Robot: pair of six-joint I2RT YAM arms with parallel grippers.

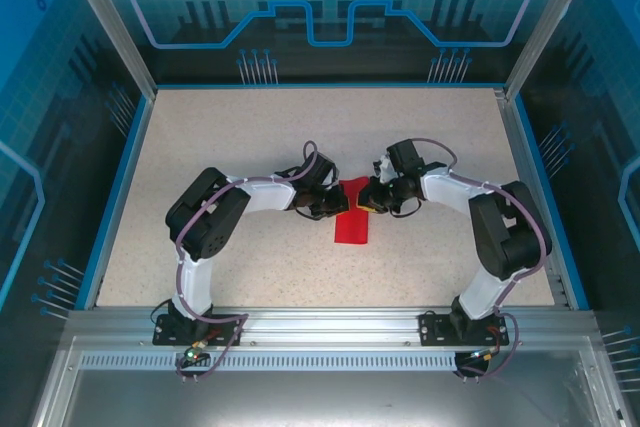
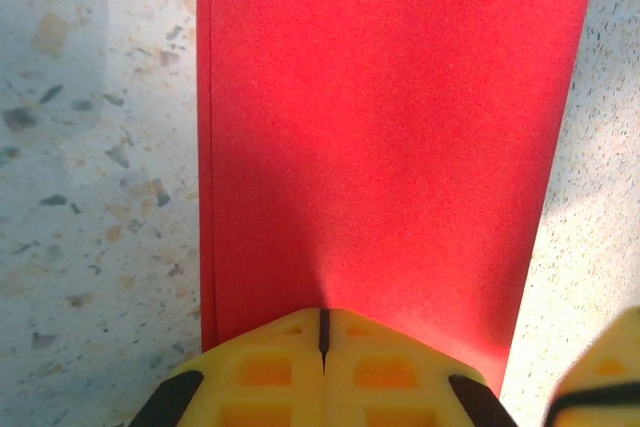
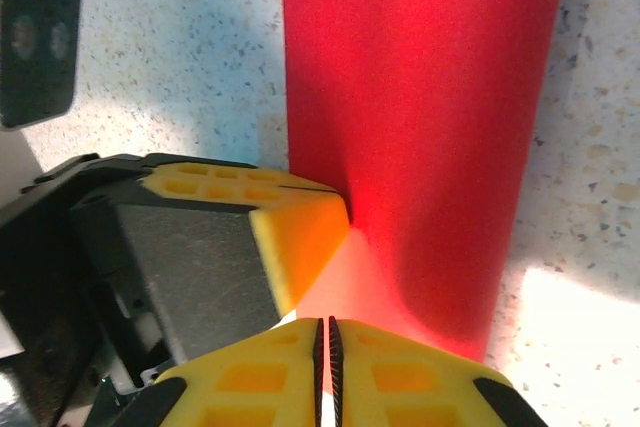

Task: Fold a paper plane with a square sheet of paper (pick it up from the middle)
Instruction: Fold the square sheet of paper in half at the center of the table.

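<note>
The square sheet of paper (image 1: 352,219) is bright red and lies as a long folded rectangle between the two arms; the paper plane is out of view. My left gripper (image 1: 340,205) is shut on the paper's left long edge, and in the left wrist view the red sheet (image 2: 400,127) runs away from the closed tips of the left gripper (image 2: 323,332). My right gripper (image 1: 366,203) comes in from the right and meets it over the sheet. In the right wrist view the right gripper (image 3: 327,342) has its jaws pressed onto the raised edge of the paper (image 3: 430,97), right beside the left gripper's fingers (image 3: 300,227).
The speckled tabletop (image 1: 250,147) is bounded by a blue rim (image 1: 120,187) and dark, blue-patterned side walls. A metal rail (image 1: 330,322) with both arm bases runs along the near edge.
</note>
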